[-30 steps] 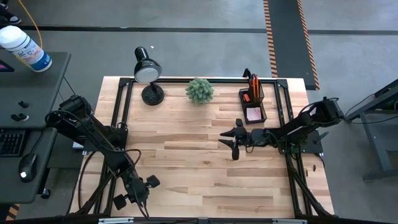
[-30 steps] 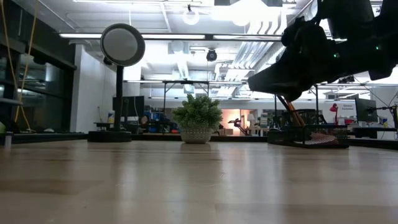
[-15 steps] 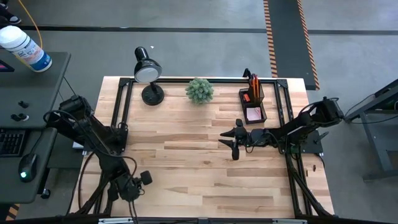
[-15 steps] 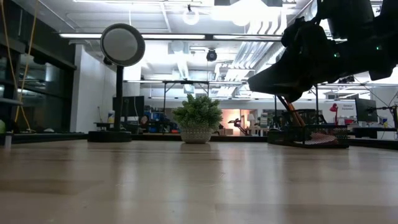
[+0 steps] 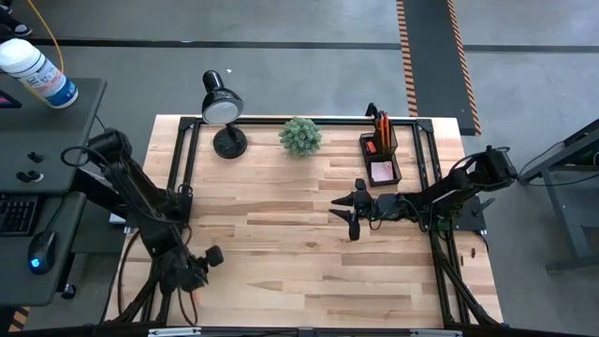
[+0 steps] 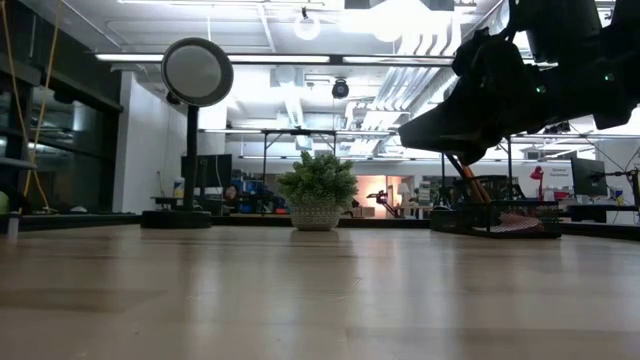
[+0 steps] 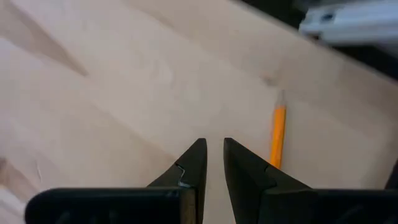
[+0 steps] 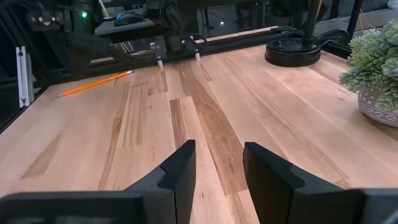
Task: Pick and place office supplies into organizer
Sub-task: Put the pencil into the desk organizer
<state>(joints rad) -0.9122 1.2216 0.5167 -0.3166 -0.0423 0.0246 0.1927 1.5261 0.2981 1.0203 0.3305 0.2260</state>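
An orange pencil (image 7: 278,134) lies flat on the wooden table near its near left corner; the right wrist view also shows the pencil (image 8: 93,84). My left gripper (image 7: 212,146) hangs just above the table beside the pencil, fingers a narrow gap apart with nothing between them; in the high view my left gripper (image 5: 192,270) is at the near left. My right gripper (image 5: 344,212) hovers open over mid-table, pointing toward the left edge. The black mesh organizer (image 5: 381,150) stands at the far right, holding orange pencils and a pink pad.
A black desk lamp (image 5: 223,110) and a small green plant (image 5: 300,136) stand along the far edge. A black frame rail (image 5: 182,168) runs along the table's left side. Bare wood (image 5: 281,243) lies between the two grippers.
My left gripper has moved toward the table's far edge, staying low near the near edge, and has turned about as it went. My right gripper has kept still.
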